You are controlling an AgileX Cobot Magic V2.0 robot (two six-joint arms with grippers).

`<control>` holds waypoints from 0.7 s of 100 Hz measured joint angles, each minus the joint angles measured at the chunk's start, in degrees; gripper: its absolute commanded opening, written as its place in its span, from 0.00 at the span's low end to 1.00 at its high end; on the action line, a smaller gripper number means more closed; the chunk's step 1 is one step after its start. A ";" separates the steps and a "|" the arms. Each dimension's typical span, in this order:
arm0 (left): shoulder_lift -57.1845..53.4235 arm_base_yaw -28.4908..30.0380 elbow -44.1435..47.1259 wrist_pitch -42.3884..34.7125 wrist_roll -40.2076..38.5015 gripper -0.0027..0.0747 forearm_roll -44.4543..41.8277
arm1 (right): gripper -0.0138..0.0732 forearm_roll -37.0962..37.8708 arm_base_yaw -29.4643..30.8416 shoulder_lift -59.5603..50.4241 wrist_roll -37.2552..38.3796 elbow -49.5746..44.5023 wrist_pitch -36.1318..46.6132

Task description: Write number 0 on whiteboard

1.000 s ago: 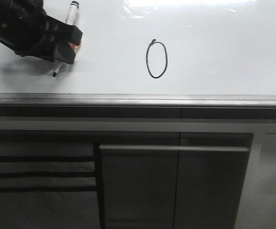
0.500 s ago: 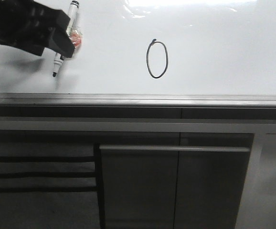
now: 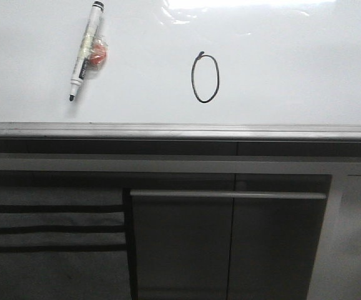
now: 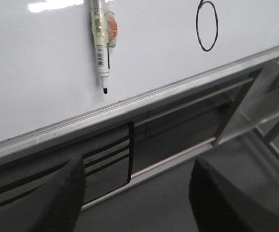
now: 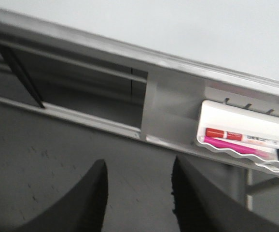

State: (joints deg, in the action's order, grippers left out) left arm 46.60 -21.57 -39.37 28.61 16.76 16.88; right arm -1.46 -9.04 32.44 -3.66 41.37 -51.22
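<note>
The number 0 (image 3: 205,78) is a thin black oval drawn on the whiteboard (image 3: 293,69); it also shows in the left wrist view (image 4: 207,26). A white marker pen (image 3: 85,50) with a black tip and an orange tag lies loose on the board, left of the 0, and shows in the left wrist view (image 4: 100,41). My left gripper (image 4: 137,166) is open and empty, held off the board below its grey edge rail (image 4: 130,104). My right gripper (image 5: 139,166) is open and empty over the grey floor. Neither gripper shows in the front view.
Dark grey cabinet panels (image 3: 180,244) with a handle bar stand below the board's rail. A white tray (image 5: 245,140) holding red and pink markers hangs under the rail in the right wrist view.
My left gripper has let go of the marker pen and drawn back out of the front view to the upper left. The pen now lies free on the board.
</note>
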 measured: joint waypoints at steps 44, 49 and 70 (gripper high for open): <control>-25.87 0.00 16.35 -16.29 -1.96 0.01 -2.39 | 0.07 -1.41 0.00 -14.59 3.66 -15.47 15.65; -25.92 0.00 16.35 -16.29 -1.96 0.01 -3.05 | 0.07 -1.44 0.00 -14.62 3.66 -15.92 15.65; -25.92 0.00 16.48 -16.29 -1.96 0.01 -3.64 | 0.07 -1.53 0.00 -14.62 3.66 -16.19 15.44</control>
State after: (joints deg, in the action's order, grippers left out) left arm 20.68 -21.57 -22.89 12.32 14.80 13.24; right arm -2.99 -9.04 17.83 0.00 25.19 -35.79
